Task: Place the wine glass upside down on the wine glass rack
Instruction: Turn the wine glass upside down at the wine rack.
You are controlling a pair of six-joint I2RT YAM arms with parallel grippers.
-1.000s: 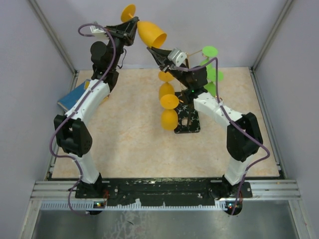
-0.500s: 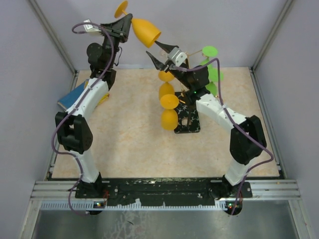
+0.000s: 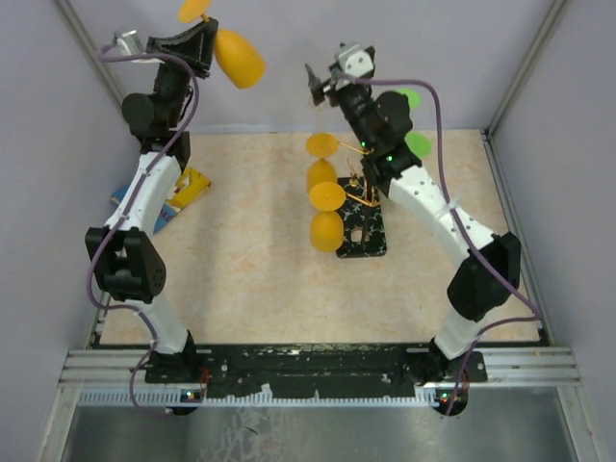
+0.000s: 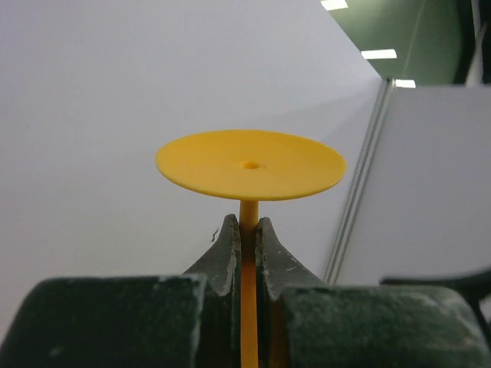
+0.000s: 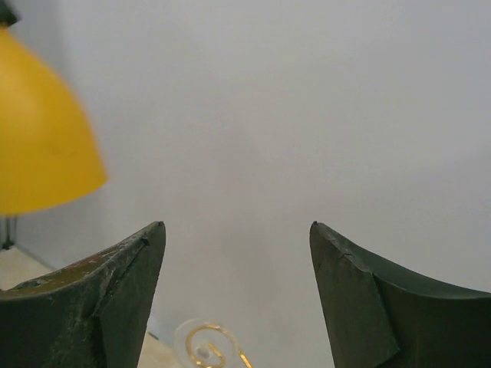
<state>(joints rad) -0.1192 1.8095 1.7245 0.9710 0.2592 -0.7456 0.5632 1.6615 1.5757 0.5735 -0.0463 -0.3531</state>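
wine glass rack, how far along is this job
Done: two yellow glasses hang bowl-down on the wine glass rack. In hand: the left gripper is shut on the stem of another yellow wine glass; the right gripper is open, empty. Left: hang it on the rack.

Both arms [image 3: 144, 197] are white links, black joints, purple cables [image 3: 439, 115], with black left hand [image 4: 247, 226] and right hand [image 5: 238, 224].
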